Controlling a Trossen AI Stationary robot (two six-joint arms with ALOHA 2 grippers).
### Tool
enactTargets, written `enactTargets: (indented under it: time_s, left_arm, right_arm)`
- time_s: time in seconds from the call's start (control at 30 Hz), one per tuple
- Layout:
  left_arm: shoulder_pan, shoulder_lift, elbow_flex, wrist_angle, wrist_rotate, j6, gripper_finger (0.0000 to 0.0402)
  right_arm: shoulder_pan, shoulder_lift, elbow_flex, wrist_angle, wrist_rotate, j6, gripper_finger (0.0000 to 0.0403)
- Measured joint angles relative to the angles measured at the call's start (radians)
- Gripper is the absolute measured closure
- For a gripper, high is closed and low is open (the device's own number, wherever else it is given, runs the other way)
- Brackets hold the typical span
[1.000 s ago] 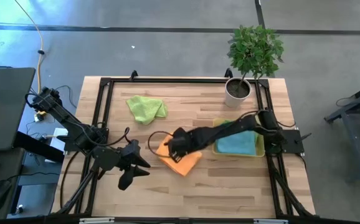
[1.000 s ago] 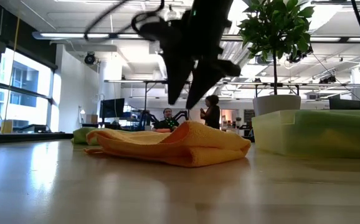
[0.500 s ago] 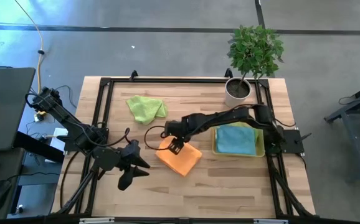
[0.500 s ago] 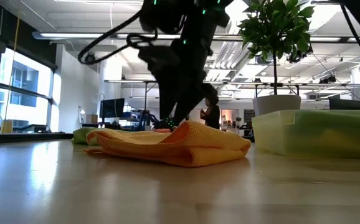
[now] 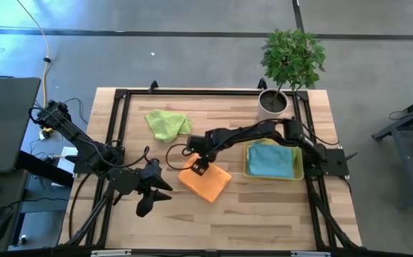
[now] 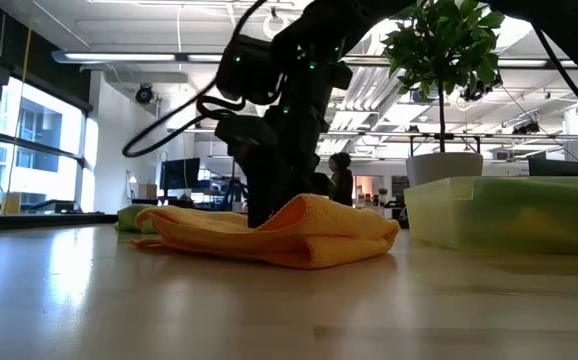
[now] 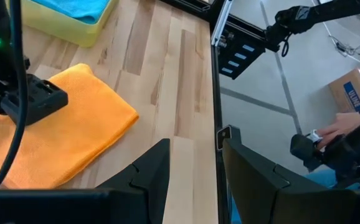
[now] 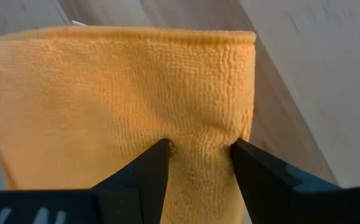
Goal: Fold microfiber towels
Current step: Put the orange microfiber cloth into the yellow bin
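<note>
Orange towel [image 5: 206, 181] lies folded near the table's [image 5: 264, 214] middle; from above I see a rough rectangle, its long axis running diagonally. My right gripper [image 5: 198, 166] presses on its corner nearest the crumpled lime towel [image 5: 168, 124]; a teal towel [image 5: 271, 158] lies in the yellow tray [image 5: 248, 170]. My left gripper [image 5: 147, 196] waits near the table's front-left edge.

At table level, the orange cloth is a soft, rounded double layer.

Left wrist: my fingers [image 7: 152, 177] stand apart, empty.

Right wrist: my fingers [image 8: 150, 171] stand apart over a nubby fold of the orange towel.
</note>
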State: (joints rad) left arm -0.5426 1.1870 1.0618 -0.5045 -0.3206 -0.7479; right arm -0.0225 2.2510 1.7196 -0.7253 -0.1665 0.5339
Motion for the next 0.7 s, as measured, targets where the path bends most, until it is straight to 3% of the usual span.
enactTargets:
  time_s: [0.2, 0.47, 0.7]
  left_arm:
    - [0.0, 0.0, 0.0, -0.001, 0.0, 0.0, 0.0264]
    - [0.0, 0.0, 0.0, -0.003, 0.0, 0.0, 0.0264]
    - [-0.001, 0.0, 0.0, -0.009, 0.008, -0.007, 0.0264]
  right_arm:
    - [0.016, 0.015, 0.005, 0.007, 0.06, 0.007, 0.0262]
    - [0.04, 0.024, 0.004, 0.012, 0.169, 0.007, 0.0392]
    - [0.057, 0.002, 0.0, -0.041, 0.23, 0.087, 0.0397]
